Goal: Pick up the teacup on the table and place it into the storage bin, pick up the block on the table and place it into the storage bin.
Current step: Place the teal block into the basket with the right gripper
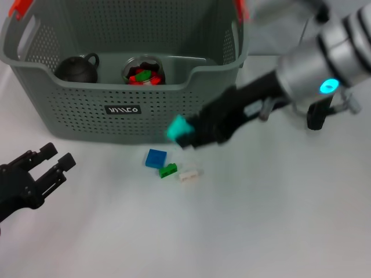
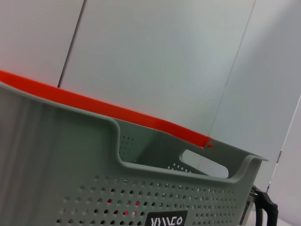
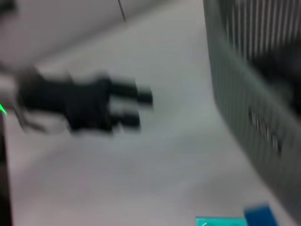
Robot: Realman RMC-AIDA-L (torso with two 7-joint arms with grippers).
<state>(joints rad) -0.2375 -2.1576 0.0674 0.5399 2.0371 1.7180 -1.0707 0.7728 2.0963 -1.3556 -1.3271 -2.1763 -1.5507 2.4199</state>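
Head view: right gripper clamped on tilted teal block before storage bin.

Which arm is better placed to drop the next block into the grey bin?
The right. Its tool already holds a teal plastic block just in front of the grey perforated plastic storage bin. The left tool sits open and empty at the table's left edge.

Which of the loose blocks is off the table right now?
The teal block, held in the right gripper in front of the storage bin. The blue block, green block and white block all lie on the table.
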